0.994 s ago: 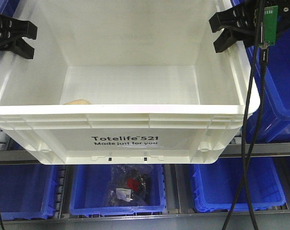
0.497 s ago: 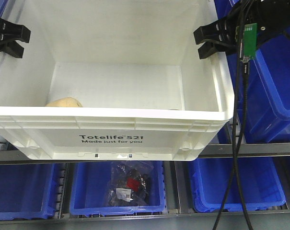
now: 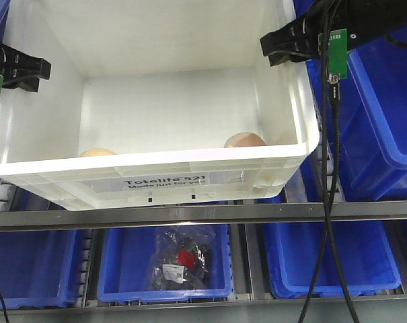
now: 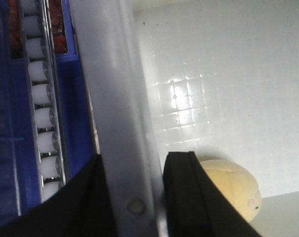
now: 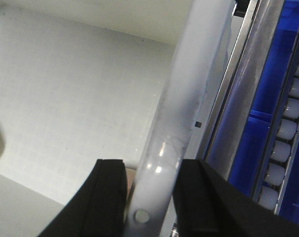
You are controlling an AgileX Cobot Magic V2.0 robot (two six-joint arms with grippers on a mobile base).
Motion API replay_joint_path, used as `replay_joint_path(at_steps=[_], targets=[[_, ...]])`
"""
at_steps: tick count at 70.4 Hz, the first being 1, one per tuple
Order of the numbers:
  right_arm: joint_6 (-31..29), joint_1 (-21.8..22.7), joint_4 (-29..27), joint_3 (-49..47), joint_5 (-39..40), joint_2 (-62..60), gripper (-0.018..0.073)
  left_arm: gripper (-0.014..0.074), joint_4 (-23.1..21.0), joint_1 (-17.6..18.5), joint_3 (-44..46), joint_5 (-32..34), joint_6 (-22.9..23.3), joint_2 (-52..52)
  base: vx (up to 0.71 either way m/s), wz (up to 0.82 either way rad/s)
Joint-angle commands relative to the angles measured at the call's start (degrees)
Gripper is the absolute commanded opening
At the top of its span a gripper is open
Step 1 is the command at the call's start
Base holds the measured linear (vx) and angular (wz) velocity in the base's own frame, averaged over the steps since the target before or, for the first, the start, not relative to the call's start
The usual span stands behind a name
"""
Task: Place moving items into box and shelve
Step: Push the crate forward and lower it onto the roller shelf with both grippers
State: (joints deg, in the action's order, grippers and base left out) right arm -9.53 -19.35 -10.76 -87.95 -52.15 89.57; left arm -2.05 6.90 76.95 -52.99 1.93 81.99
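Totelife crate (image 3: 169, 182), the big white box of the task, sits tilted above the grey shelf rail (image 3: 203, 214), its printed front wall facing the camera and its right end higher in the frame than its left. Blue bins (image 3: 164, 266) fill the rack under and beside it, one holding a dark bagged item.

Both arms reach in from the sides at rim height. The left gripper (image 4: 132, 197) straddles the crate's left wall: in the left wrist view one black finger (image 4: 85, 202) lies outside against the rim, the other inside the crate, pinching the wall between them. The right gripper (image 5: 149, 197) does the same on the right wall, with one finger (image 5: 102, 197) inside and one outside, clamped on the glossy rim; a green circuit board and black cables hang from that arm in the front view.

Inside the crate, the cream ball (image 4: 233, 187) lies on the floor at the left front corner, well below the left gripper. The pink-brown ball (image 3: 244, 140) rests near the right front, its top showing over the front rim.
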Motion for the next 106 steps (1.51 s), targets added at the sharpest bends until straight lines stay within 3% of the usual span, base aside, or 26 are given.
replay_joint_path(at_steps=[1, 19, 62, 73, 79, 88, 106], targets=[[-4.1, -1.6, -7.6, -2.6, 9.0, -2.9, -0.0011, -0.0017, -2.8, 0.8, 2.2, 9.6, -1.9, -2.5, 0.0, 0.0], [-4.5, -1.6, -7.4, -2.6, 11.2, -2.0, -0.0011, -0.0017, -2.8, 0.8, 2.1, 14.8, -1.9, -1.5, 0.0, 0.0], [-4.1, -1.6, -4.7, -2.6, 11.0, 4.7, -0.0008, -0.0015, -2.8, 0.8, 2.1, 16.4, -1.9, 7.1, 0.0, 0.0], [-4.2, -1.6, -4.3, -2.6, 11.6, 5.0, 0.0018, 0.0023, -2.8, 0.8, 2.1, 17.1, -1.9, 7.1, 0.0, 0.0], [-4.3, -1.6, -3.8, -2.6, 12.1, 5.0, 0.0064, 0.0076, -2.8, 0.9, 2.1, 17.2, -1.9, 7.1, 0.0, 0.0], [-4.4, -1.6, -2.9, -2.6, 12.1, 5.0, 0.0207, 0.0202, -2.8, 0.9, 2.1, 17.1, -1.9, 7.1, 0.0, 0.0], [-4.0, -1.6, -2.5, -2.6, 12.3, 5.0, 0.0627, 0.0477, -2.8, 0.9, 2.1, 17.0, -1.1, 7.1, 0.0, 0.0]])
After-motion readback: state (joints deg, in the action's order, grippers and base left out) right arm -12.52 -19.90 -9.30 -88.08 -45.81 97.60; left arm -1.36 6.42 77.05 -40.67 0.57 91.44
